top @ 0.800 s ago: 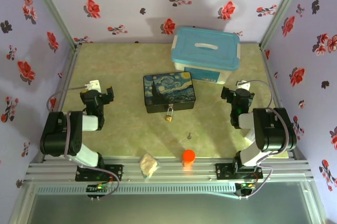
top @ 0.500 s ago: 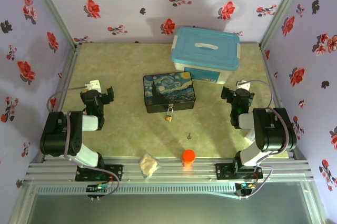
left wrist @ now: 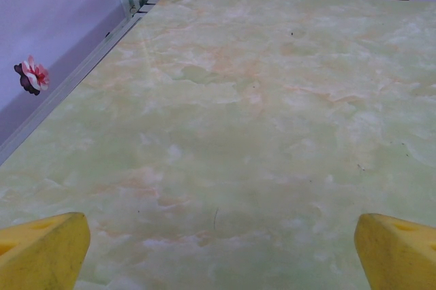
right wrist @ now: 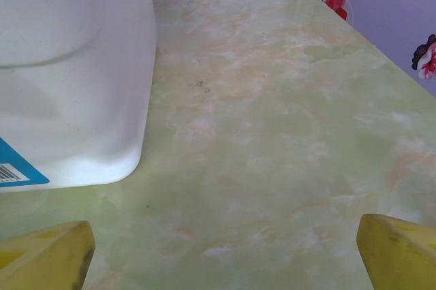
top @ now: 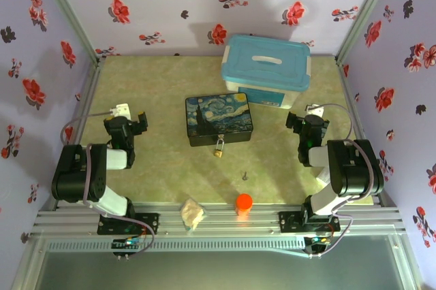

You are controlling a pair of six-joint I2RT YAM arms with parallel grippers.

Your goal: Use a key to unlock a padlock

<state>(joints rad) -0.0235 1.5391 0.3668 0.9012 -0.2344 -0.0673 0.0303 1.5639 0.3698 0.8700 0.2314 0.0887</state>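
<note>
Left gripper (top: 127, 122): at 9 o'clock on the table (top: 163, 86), pointing to 12. In the wrist view the yellow fingertips (left wrist: 42, 252) sit at opposite corners; jaws spread wide, nothing between them but bare marbled surface.
Crumpled beige lump (top: 193, 214): one, at 6–7 o'clock on the near edge.
Painted box (top: 219, 120): one, dark, starry-night lid, mid-table, lid down.
Padlock (top: 219, 148): one, brass body. It lies against the box's near wall, long axis about 12–6, silver shackle toward 12 meeting the box, body toward 6. Whether the shackle passes through the clasp is too small to tell.
Key (top: 244, 175): one, loose on the table at 5 o'clock from the padlock, apart from it. Long axis roughly 12–6; which end is the bow I cannot tell.
Orange cylinder (top: 244, 202): one, upright, at 6 o'clock from the key.
Blue-lidded container (top: 266, 70): one, at 1 o'clock behind the box.
Right gripper (top: 306, 124): at 3 o'clock, pointing to 12. Jaws wide apart, holding nothing; the container's white wall is at its 10 o'clock.
</note>
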